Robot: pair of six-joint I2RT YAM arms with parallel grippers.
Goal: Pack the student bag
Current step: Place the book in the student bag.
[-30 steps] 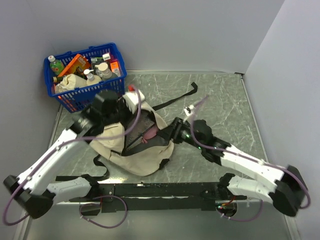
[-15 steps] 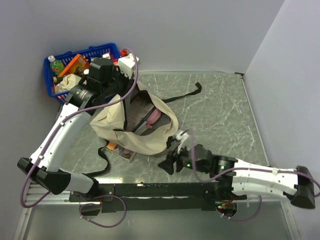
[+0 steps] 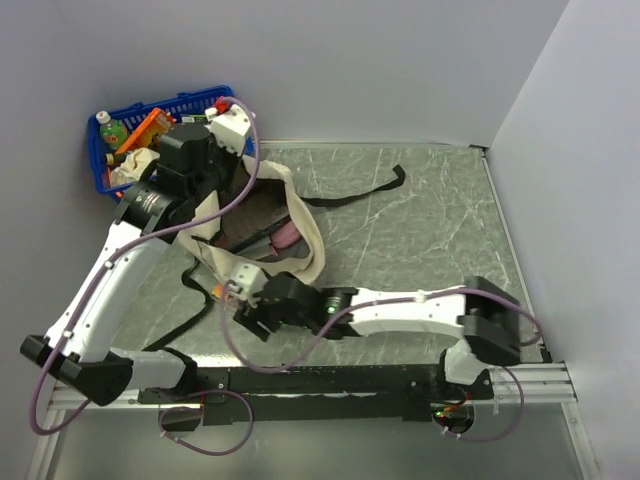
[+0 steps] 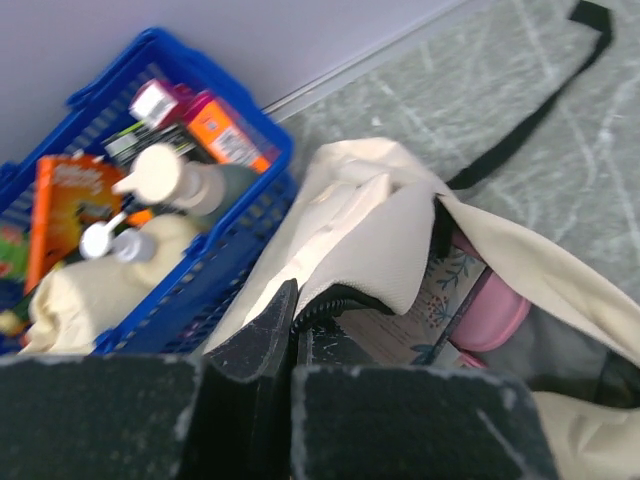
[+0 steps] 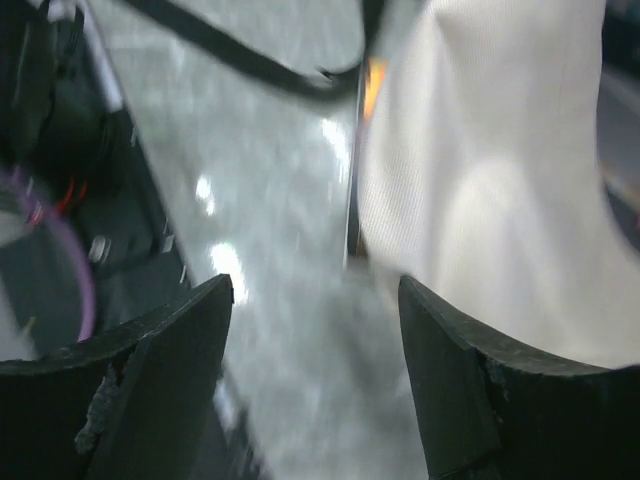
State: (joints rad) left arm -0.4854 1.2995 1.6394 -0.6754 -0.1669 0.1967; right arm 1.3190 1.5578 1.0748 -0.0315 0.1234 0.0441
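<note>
Your left hand (image 4: 292,315) is pressed together on the cream rim of the student bag (image 3: 303,228). It holds the rim up at the far left of the counter (image 3: 430,240), just beside the blue basket (image 3: 186,101), and the bag's mouth gapes to show a pink pouch (image 4: 497,312) inside. Your right hand (image 5: 315,290) is stretched across to the bag's near left side, fingers spread with nothing between them, low over the counter next to the cream fabric.

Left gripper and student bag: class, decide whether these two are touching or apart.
Touching. The left wrist view shows the left gripper shut on the student bag, its dark-lined cream rim pinched inside the gripper.
</note>
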